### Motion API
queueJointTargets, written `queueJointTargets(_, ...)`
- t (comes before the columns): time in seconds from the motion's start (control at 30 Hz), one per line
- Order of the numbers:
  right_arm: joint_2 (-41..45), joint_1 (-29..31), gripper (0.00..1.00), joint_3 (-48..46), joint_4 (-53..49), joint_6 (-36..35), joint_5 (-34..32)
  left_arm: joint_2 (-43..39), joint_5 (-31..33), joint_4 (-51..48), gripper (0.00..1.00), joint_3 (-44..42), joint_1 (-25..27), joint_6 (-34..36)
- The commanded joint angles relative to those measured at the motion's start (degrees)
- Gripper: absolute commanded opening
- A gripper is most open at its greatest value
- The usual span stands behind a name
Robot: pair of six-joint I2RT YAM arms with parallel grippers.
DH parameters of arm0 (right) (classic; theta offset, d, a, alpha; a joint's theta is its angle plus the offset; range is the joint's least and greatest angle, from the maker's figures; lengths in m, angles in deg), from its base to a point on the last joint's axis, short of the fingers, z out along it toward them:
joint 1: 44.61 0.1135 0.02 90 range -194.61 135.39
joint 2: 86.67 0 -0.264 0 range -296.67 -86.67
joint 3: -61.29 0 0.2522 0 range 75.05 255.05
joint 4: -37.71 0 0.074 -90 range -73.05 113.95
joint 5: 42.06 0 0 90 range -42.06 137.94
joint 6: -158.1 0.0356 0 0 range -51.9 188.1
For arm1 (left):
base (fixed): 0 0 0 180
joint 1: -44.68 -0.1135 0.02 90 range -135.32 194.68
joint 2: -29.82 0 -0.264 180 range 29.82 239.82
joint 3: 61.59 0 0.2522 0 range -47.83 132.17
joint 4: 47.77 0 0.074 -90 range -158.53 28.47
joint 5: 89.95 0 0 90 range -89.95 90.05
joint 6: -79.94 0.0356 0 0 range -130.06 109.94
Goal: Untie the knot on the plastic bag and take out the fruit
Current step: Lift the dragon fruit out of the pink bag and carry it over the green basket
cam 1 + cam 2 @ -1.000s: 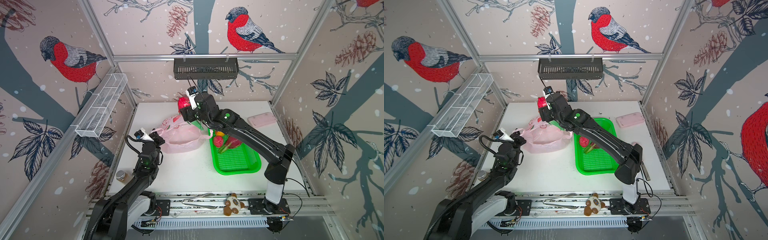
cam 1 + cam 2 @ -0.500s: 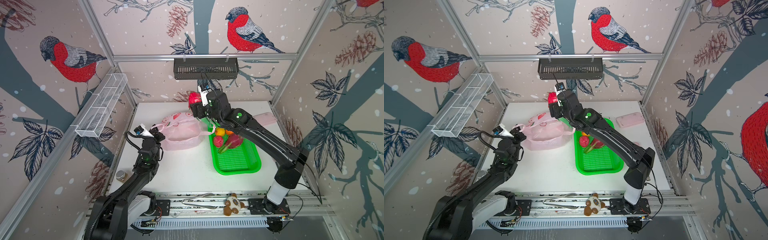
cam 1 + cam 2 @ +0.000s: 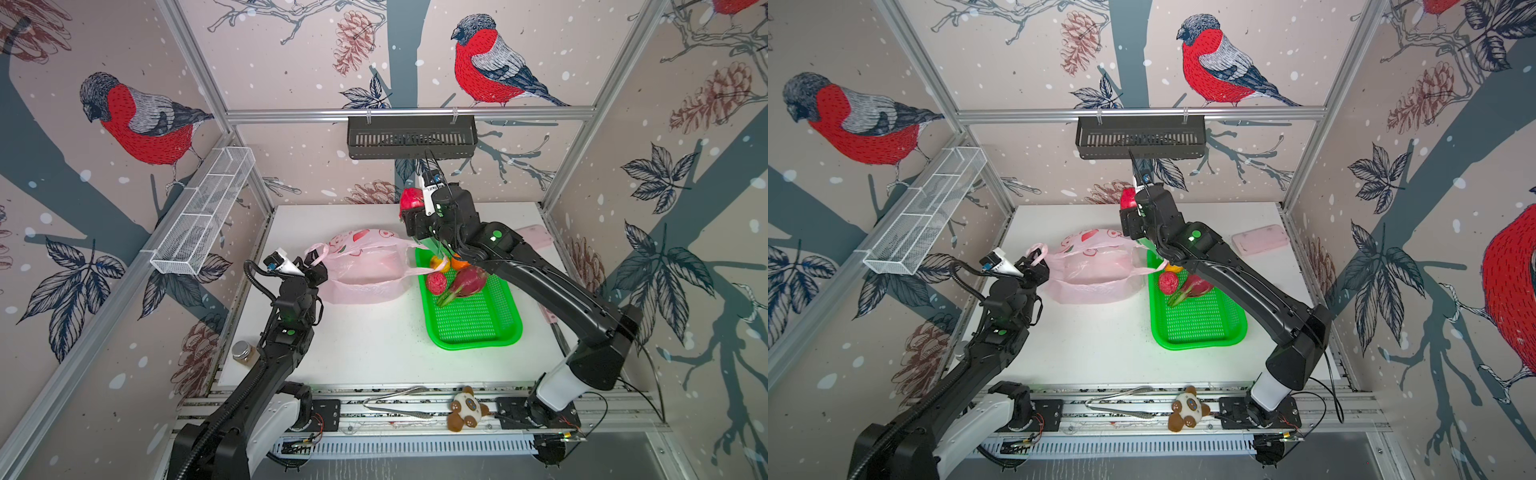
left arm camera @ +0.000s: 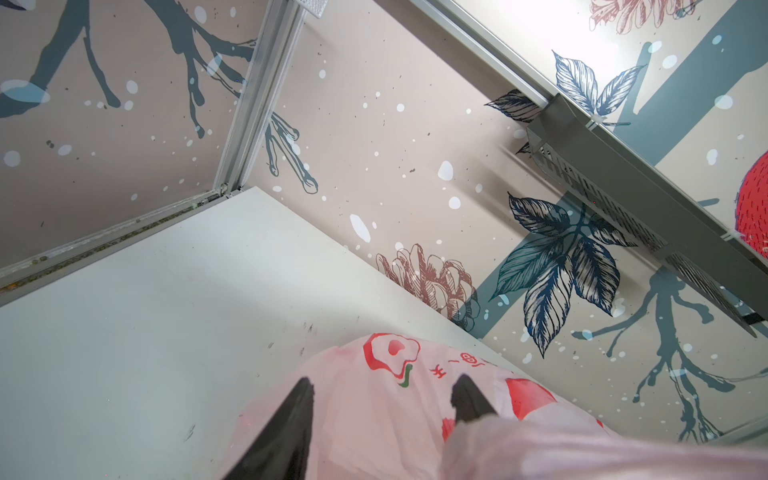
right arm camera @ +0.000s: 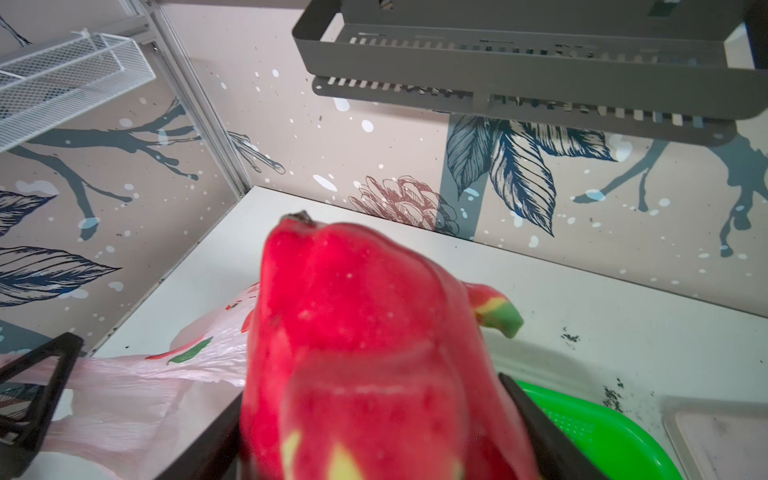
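The pink plastic bag (image 3: 365, 266) (image 3: 1096, 270) lies slack on the white table, mouth open upward and toward the front. The knot is out of view; the handles I see are separate loose loops. My left gripper (image 3: 309, 266) (image 4: 382, 379) is open at the bag's left end, with one handle loop (image 3: 316, 251) draped over a finger. My right gripper (image 3: 415, 216) (image 5: 374, 415) is shut on a magenta dragon fruit (image 3: 410, 198) (image 5: 365, 332), held high behind the bag. The tray holds another dragon fruit (image 3: 467, 280), a bumpy red ball (image 3: 435, 282) and two citrus (image 3: 439, 262).
A flat pink case (image 3: 536, 235) lies at the back right. A black basket (image 3: 411, 137) hangs on the back wall just above the right gripper. A white wire shelf (image 3: 203, 216) lines the left wall. A jar (image 3: 242, 351), tongs (image 3: 399, 405) and a plush toy (image 3: 467, 409) sit along the front.
My right gripper has carried the dragon fruit to the right and higher, away from over the bag. My left gripper has opened, and the bag has settled flatter.
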Motion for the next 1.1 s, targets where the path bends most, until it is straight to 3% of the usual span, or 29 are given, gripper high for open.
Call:
queueJointTargets(0.0,1.6,-0.4,0.17,-1.4,4.5,1.3,-1.2,-1.6,-1.6,-3.3,0.58,0.9,-0.1,0.4)
queueJointTargets(0.3,3.7,-1.0,0.17,-3.4,4.9,2.0,-1.0,-7.0,-5.0,-11.0,0.64,1.8,-0.2,1.2)
queueJointTargets(0.53,2.5,-1.0,0.17,-2.2,6.3,2.1,1.5,-9.8,-5.8,-12.7,0.61,1.0,-0.7,1.7)
queueJointTargets(0.7,0.8,-0.6,0.17,0.2,7.7,2.0,3.3,-9.4,-6.0,-11.1,0.36,-0.1,-0.9,1.6)
queueJointTargets(0.83,-1.1,-0.5,0.17,3.4,8.6,1.9,4.5,-8.3,-6.3,-9.9,0.22,-0.4,-1.0,1.4)
queueJointTargets(1.07,-4.9,0.0,0.17,11.4,8.5,0.8,5.5,-6.1,-6.3,-6.2,0.06,-1.5,-1.0,0.4)
